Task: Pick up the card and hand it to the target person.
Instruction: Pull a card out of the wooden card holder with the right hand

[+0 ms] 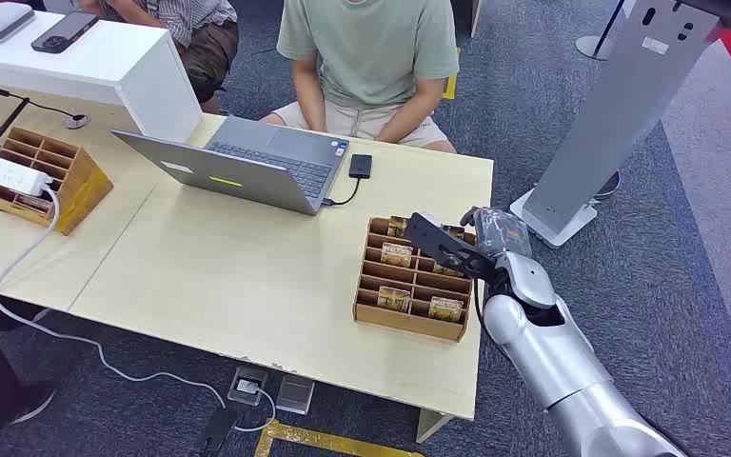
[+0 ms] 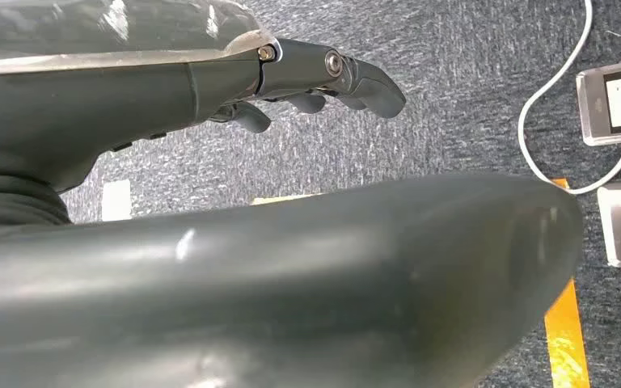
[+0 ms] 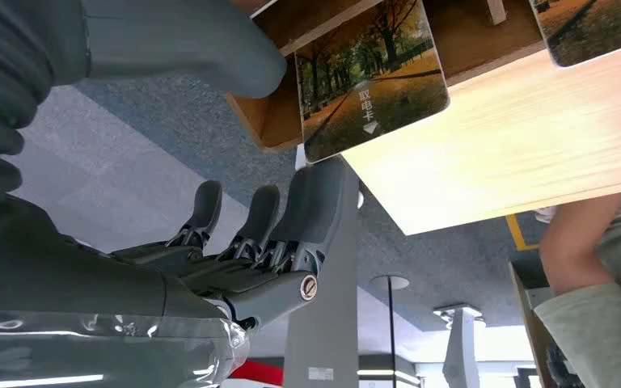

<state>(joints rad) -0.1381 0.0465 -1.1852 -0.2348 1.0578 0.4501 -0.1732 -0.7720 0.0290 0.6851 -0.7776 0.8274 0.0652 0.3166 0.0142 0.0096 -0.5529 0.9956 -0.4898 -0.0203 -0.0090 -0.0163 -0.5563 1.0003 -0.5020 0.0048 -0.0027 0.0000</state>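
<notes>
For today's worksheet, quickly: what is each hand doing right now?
Left hand: holds nothing, fingers loosely curled; the hand is open.
Right hand: holds nothing, half open beside a card.

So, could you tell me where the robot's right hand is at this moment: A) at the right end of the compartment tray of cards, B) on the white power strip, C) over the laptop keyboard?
A: the right hand sits at the right end of the cardboard tray, by a card.
</notes>
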